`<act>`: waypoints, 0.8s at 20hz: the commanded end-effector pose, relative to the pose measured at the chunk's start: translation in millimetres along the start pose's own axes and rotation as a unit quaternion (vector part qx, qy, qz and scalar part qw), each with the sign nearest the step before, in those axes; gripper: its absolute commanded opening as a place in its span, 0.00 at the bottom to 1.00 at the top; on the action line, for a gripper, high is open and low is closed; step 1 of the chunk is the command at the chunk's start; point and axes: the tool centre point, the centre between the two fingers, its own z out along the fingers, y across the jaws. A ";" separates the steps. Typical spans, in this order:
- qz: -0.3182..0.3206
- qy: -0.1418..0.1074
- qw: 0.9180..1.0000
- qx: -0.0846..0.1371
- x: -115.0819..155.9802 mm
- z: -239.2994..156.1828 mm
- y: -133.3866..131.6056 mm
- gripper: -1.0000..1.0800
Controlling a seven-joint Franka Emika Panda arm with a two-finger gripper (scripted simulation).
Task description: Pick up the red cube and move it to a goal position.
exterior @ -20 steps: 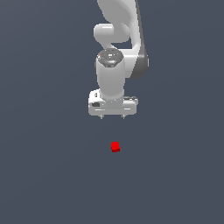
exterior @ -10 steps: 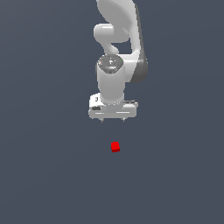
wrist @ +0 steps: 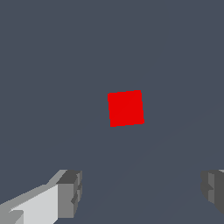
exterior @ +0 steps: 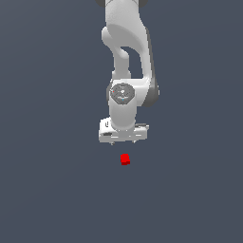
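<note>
The red cube (exterior: pixel 125 159) lies on the dark grey floor, small and plain, just below the white gripper (exterior: pixel 124 142) in the exterior view. The gripper hangs above it, pointing down, its fingers barely showing under the hand. In the wrist view the red cube (wrist: pixel 126 108) sits flat on the floor ahead of the gripper (wrist: pixel 142 192). Two grey fingertips (wrist: pixel 70 192) stand far apart, with nothing between them. The gripper is open and does not touch the cube.
The white arm (exterior: pixel 127 57) rises from the hand toward the top of the exterior view. All around is the plain dark grey floor (exterior: pixel 47 190). No goal marker shows.
The arm and gripper have come down closer to the red cube. The cube has stayed where it lay.
</note>
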 end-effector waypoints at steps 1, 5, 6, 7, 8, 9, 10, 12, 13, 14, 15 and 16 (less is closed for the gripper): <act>-0.011 0.001 1.000 -0.002 10.2 19.4 -0.5 0.96; -0.027 0.004 1.000 -0.005 25.5 46.3 -1.3 0.96; -0.030 0.004 1.000 -0.005 28.7 51.8 -1.5 0.96; -0.033 0.005 0.999 -0.006 31.8 56.8 -1.8 0.96; -0.036 0.005 0.999 -0.006 34.6 61.4 -2.0 0.96; -0.038 0.005 0.999 -0.007 37.2 65.6 -2.2 0.96; -0.041 0.006 0.999 -0.007 39.5 69.3 -2.4 0.96; -0.045 0.006 0.999 -0.008 43.5 75.6 -2.7 0.96; -0.046 0.007 0.999 -0.008 45.2 78.1 -2.8 0.96; -0.047 0.007 0.999 -0.008 46.6 80.2 -3.0 0.96; -0.048 0.007 0.999 -0.009 47.8 81.9 -3.1 0.96; -0.049 0.007 0.999 -0.009 48.8 83.2 -3.2 0.96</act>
